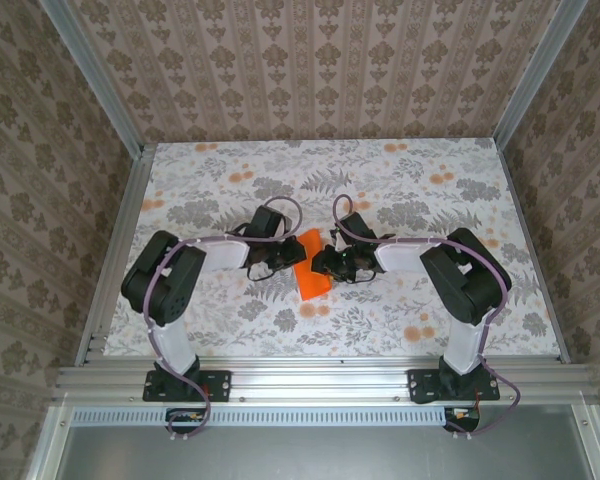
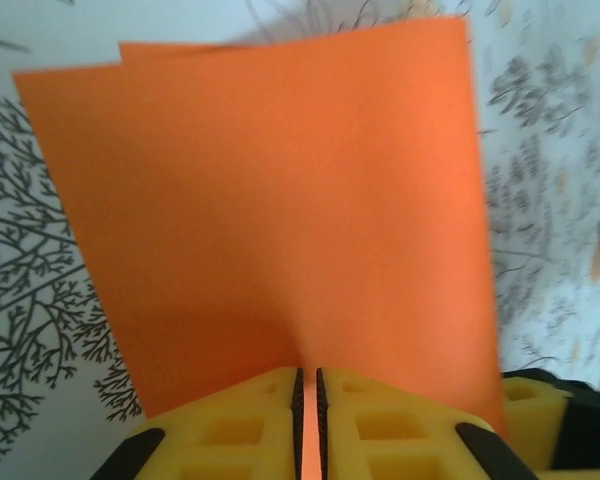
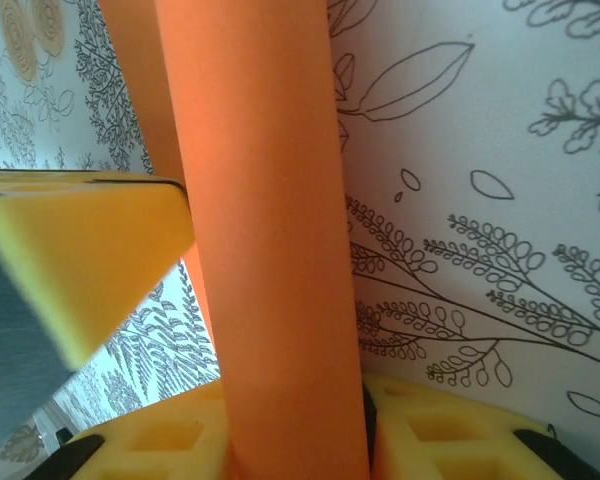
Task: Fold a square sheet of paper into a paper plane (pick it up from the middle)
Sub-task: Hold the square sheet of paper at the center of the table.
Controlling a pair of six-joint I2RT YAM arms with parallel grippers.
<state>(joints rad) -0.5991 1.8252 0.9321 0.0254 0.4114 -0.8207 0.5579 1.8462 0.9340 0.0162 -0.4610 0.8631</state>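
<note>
The square sheet of paper (image 1: 310, 268), bright orange, lies folded double under the two grippers at the table's middle. My left gripper (image 1: 285, 262) meets it from the left. In the left wrist view the folded sheet (image 2: 280, 200) lies ahead, two offset top edges showing, and my left gripper (image 2: 307, 385) is nearly shut over its upper face. My right gripper (image 1: 325, 265) comes in from the right. In the right wrist view a bowed fold of the sheet (image 3: 270, 200) fills the gap of my right gripper (image 3: 295, 440), touching both yellow fingers.
The table (image 1: 430, 190) carries a print of grey leaves and pale orange flowers. Patterned walls and aluminium rails (image 1: 120, 250) close it in on three sides. A yellow finger (image 3: 80, 260) of the left gripper sits close at the left of the right wrist view.
</note>
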